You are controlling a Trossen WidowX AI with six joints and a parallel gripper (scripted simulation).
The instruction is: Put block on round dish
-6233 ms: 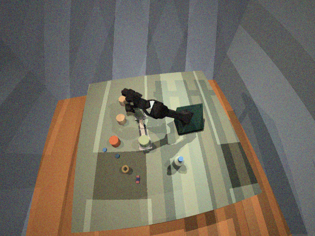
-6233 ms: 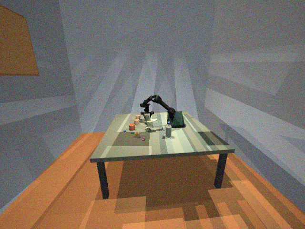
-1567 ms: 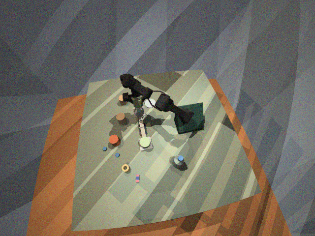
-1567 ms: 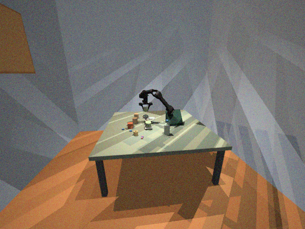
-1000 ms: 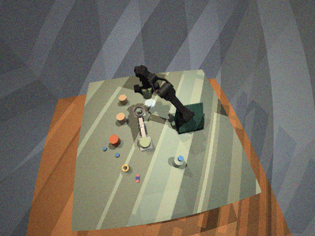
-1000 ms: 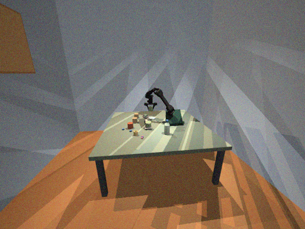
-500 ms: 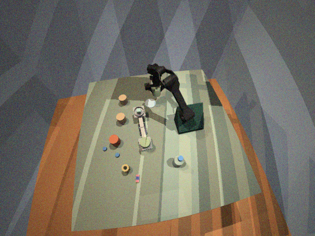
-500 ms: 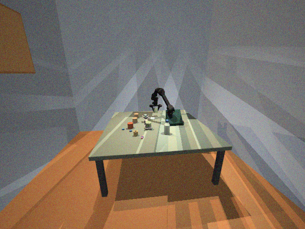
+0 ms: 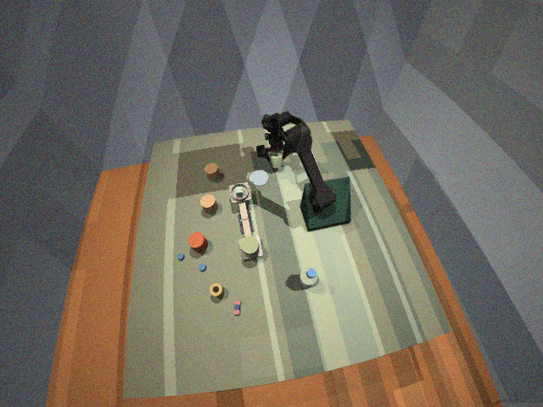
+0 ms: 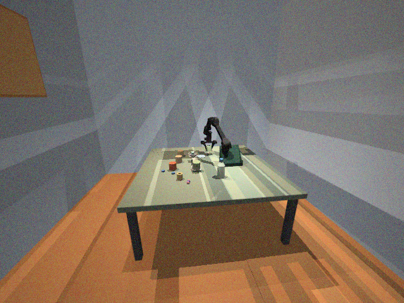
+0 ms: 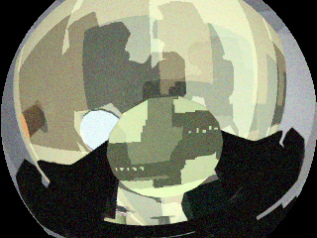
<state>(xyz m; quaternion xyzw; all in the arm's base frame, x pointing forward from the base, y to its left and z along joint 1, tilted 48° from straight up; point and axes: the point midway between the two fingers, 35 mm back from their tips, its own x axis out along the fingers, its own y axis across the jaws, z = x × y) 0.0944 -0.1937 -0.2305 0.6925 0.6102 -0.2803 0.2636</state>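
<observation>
"One cup is standing on the table. What are the jaws doing?"

"The gripper is clasping that cup, a finger on either side. The block is sitting uncovered on one end of the balance."

"And the dish?"

"It is lying bare, beside the block's end. The cup is appearing off to its side, so I am judging the step as parking the cup."

"What is good handling requiring?"

"Carrying it farther from the dish, lowering it gently and upright, and opening only once the table is bearing its weight. Retreating straight up is preventing a fingertip from tipping it."

"Any hazard remaining?"

"The other cup is standing on the far end. Nudging the beam is risking a fault, so the arm should be keeping well away, then be coming down over the block squarely, gripping lightly and lifting slowly, since the balance may be tilting as it is losing weight."
</observation>
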